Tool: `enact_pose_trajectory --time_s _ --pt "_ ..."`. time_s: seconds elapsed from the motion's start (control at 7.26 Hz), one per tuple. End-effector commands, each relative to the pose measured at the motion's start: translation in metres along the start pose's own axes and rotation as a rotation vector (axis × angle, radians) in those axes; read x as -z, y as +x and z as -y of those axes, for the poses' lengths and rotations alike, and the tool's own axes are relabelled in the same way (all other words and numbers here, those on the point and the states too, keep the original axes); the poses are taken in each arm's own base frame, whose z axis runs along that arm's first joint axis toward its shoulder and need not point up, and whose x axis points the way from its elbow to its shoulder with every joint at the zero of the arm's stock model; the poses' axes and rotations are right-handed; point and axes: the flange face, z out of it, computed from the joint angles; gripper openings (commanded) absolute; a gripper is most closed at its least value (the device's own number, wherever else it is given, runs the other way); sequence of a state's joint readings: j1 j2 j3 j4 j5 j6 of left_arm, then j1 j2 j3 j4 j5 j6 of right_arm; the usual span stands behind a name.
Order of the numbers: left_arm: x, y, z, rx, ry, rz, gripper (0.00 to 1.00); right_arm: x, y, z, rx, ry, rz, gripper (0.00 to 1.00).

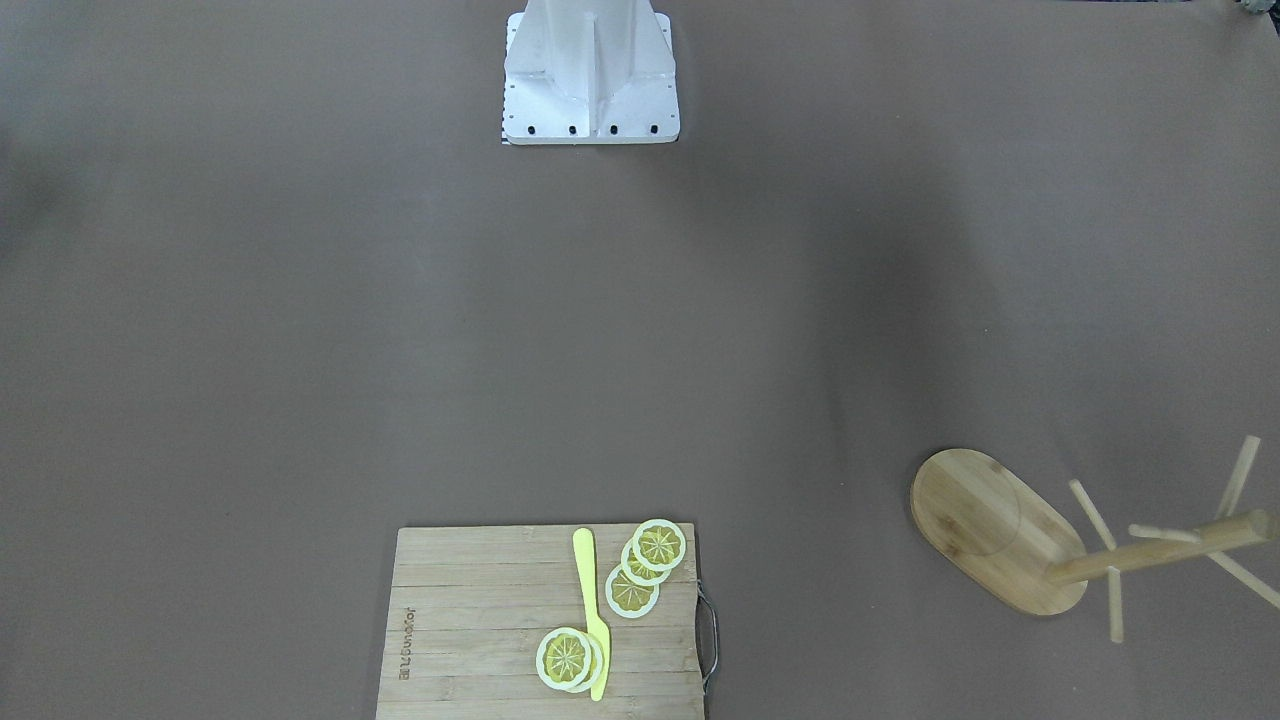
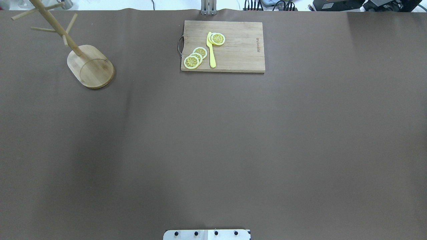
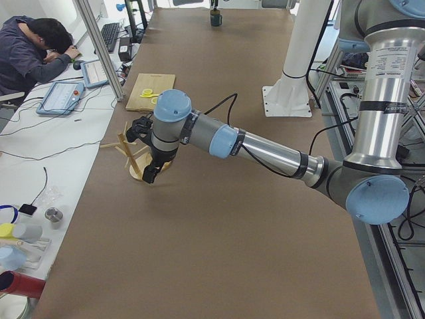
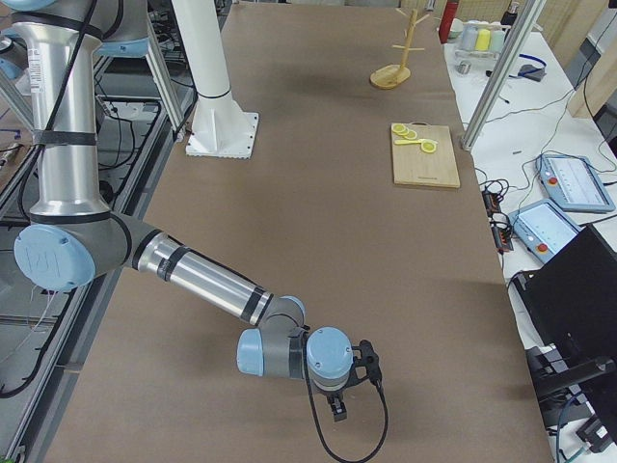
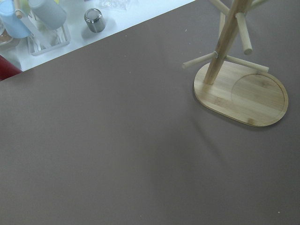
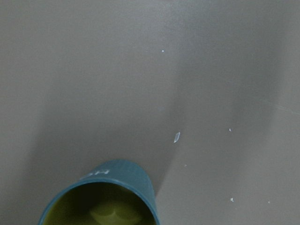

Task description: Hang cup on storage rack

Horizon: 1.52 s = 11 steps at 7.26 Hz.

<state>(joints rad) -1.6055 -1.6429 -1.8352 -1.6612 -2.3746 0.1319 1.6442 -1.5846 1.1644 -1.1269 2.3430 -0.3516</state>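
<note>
Left pincer (image 3: 151, 175) hangs over the worktop (image 3: 199, 259) near the storage rack (image 5: 243, 93). I only get it in a side view, so I can't tell if it's released or clenched. Right pincer (image 4: 337, 409) sits low over the worktop's right end, state equally unreadable. Cup (image 6: 101, 199) is upright below the right wrist cam, olive inside showing, well apart from the rack at the far left corner. Cutting board (image 2: 240, 50) with lemon slices (image 2: 196, 57) and a yellow knife (image 2: 211, 51) lies far, centre.
</note>
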Motion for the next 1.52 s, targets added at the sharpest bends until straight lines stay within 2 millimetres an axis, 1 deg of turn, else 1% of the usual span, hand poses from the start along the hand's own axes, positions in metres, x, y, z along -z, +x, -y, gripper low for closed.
enact_pose_trajectory --time_s 0.0,0.14,0.28,0.41,0.55,0.69,0.96,1.24,1.38 --pt "0.000 0.001 0.000 -0.001 0.000 0.000 0.99 -0.006 -0.004 0.001 0.009 -0.010 0.004 0.90" --pt "-0.001 0.000 0.000 0.000 -0.001 -0.001 0.99 -0.007 -0.003 -0.001 0.005 -0.014 0.003 0.79" --pt "-0.001 0.000 0.000 0.001 -0.001 -0.001 0.99 -0.008 -0.003 -0.002 -0.002 -0.015 0.004 0.45" --pt "-0.001 0.000 0.000 0.001 -0.001 -0.001 0.99 -0.007 -0.003 -0.001 0.001 -0.014 0.005 0.19" --pt "-0.001 0.000 0.000 0.000 -0.001 -0.001 0.99 -0.006 -0.004 0.001 0.019 0.004 -0.002 0.00" --pt "-0.001 0.000 0.000 0.001 -0.001 -0.001 0.99 -0.006 -0.005 -0.001 0.033 0.012 -0.004 0.00" --pt "-0.002 -0.001 0.000 0.004 -0.003 0.001 0.99 0.000 -0.008 0.006 0.055 0.042 -0.015 0.00" --pt "-0.001 -0.001 0.000 -0.002 0.006 0.002 0.99 0.008 -0.011 0.018 0.032 0.057 -0.030 0.00" --pt "-0.002 -0.002 0.000 -0.005 0.011 0.001 0.99 0.018 -0.016 0.028 0.016 0.070 -0.060 0.00"
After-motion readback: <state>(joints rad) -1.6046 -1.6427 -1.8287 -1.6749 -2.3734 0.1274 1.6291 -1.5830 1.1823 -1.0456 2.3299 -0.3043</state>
